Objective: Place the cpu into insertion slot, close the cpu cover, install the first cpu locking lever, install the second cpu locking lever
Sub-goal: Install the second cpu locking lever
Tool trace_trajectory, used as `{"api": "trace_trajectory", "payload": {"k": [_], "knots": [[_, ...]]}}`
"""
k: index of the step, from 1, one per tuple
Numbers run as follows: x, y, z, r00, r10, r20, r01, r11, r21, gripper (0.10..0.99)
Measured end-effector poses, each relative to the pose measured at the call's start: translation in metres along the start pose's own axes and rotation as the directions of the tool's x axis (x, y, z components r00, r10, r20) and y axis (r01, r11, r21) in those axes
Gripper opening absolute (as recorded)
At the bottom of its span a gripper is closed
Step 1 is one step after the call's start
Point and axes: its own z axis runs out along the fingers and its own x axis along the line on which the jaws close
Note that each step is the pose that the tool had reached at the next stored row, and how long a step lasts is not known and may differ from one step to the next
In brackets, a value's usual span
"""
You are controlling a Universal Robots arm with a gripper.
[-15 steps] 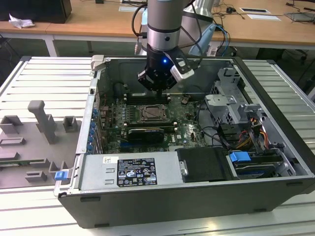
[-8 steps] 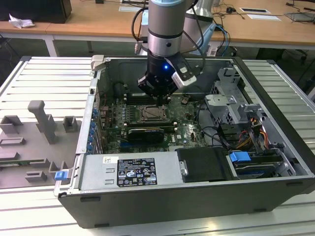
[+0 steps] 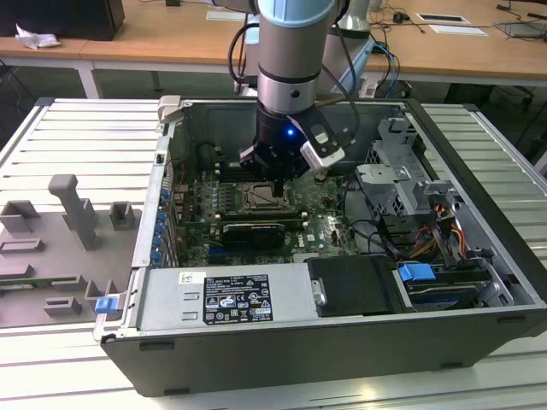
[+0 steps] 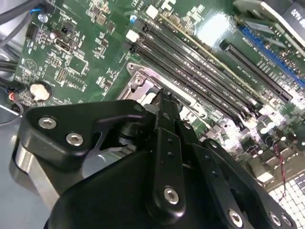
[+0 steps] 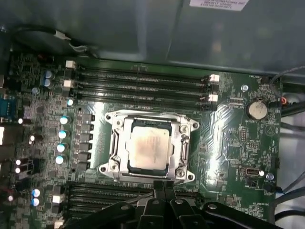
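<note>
- Slatted grey worktop point(image 3: 77, 120) carries an open computer case point(image 3: 342, 333), seen in the exterior view.
- Gripper point(image 5: 164, 187) hangs low over the board, fingers drawn close together with nothing visibly between them (my reading).
- Just beyond its tips, the cpu point(image 5: 149, 148) lies in the slot point(image 5: 113, 143), with the cover point(image 5: 177, 138) down around it.
- Any lever work wants a steady, square push; I cannot make out the levers' state.
- Memory slots point(image 5: 143, 81) lie farther off.

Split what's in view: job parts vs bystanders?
Job: pale silvery square cpu, seated in the metal-rimmed insertion slot; silvery metal cpu cover framing it; black gripper at the socket's edge.
Bystanders: long black memory slots, round coin battery, blue drive tab.
</note>
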Motion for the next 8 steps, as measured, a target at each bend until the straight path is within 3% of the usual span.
{"api": "trace_trajectory", "payload": {"k": [4, 8], "knots": [[0.0012, -0.0069, 0.0008, 1.0000, -0.003, 0.0005, 0.003, 1.0000, -0.008, 0.106], [0.0086, -0.0119, 0.0019, 1.0000, -0.008, 0.0005, 0.008, 0.9999, -0.010, 0.106]]}}
